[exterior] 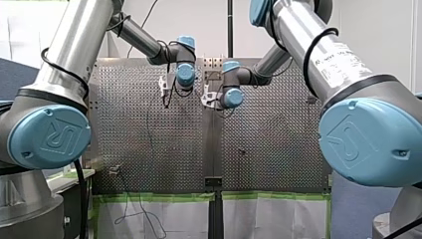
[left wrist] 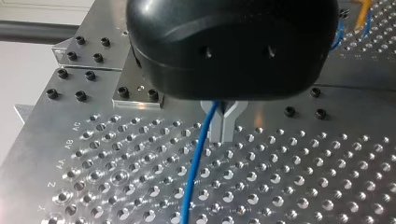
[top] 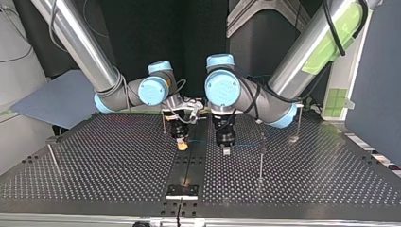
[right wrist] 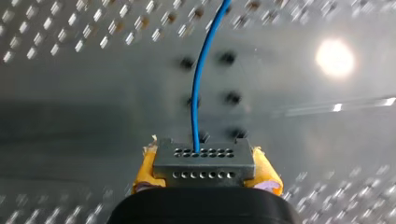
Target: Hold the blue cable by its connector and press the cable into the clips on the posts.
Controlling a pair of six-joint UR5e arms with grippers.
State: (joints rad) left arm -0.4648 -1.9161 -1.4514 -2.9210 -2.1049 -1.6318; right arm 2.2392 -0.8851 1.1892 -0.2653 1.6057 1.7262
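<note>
My right hand [right wrist: 205, 173] clamps the connector [right wrist: 201, 161]; blue cable [right wrist: 200, 88] seemingly runs ahead.

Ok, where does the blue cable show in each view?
Front view: a thin line down the left part of the table, looping over its near edge.
Top view: blue cable, a faint line from my right gripper to my left gripper.
Left wrist view: running from between that gripper's fingers over the table.
Right wrist view: leading ahead out of the connector.
Shared landmark: the table's plain centre strip.
</note>
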